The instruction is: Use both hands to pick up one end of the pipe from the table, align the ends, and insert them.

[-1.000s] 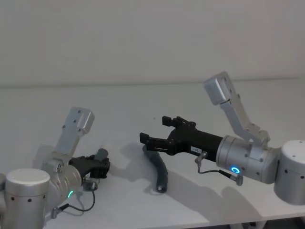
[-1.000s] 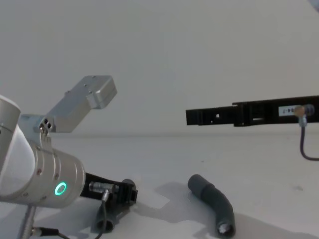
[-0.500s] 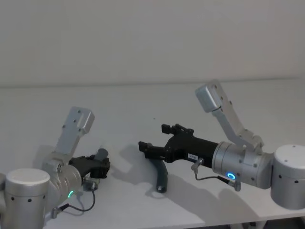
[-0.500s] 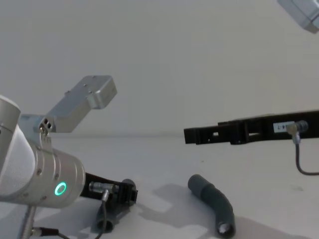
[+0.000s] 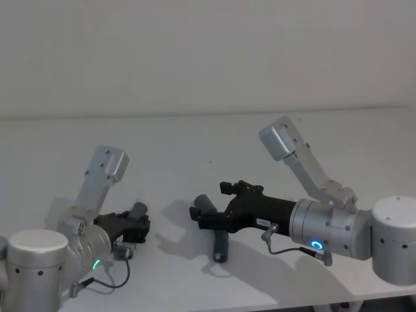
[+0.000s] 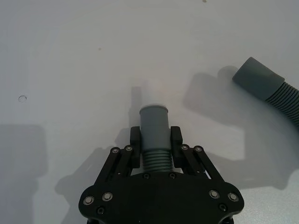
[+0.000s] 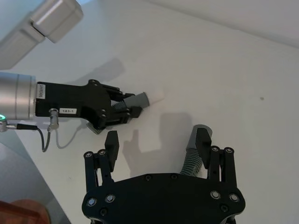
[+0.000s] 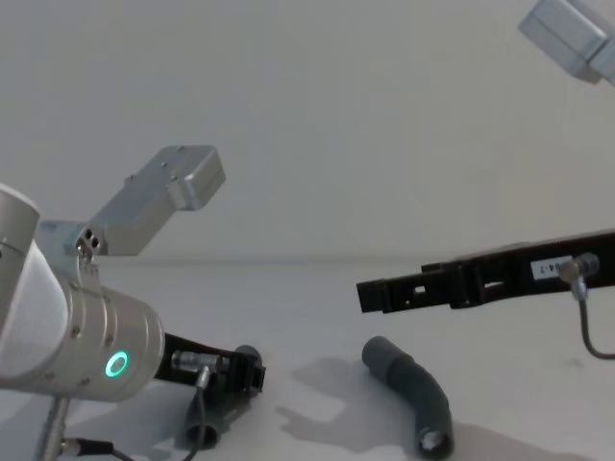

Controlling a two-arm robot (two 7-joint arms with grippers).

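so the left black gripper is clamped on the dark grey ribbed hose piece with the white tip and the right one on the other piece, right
Only the left gripper is clamped, on the white-tipped hose piece. The right gripper is open, above the other hose piece, which lies on the table; the right wrist and chest views show this.

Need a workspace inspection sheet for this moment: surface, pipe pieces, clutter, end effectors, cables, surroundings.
Surface: white table, flat, a few tiny dark specks.
Job's things: spigot piece gripped at its smooth grey cuff, white tip pointing outward; hollow-cuff piece lying free on the table.
Clutter: nothing seen.
End effectors: left end effector low over the table, shut on the spigot piece; right end effector open, hovering above the hollow-cuff piece, not touching it.
Cables: left wrist cable and right wrist cable, thin grey loops, neither snagged.
Surroundings: plain pale wall behind the table.
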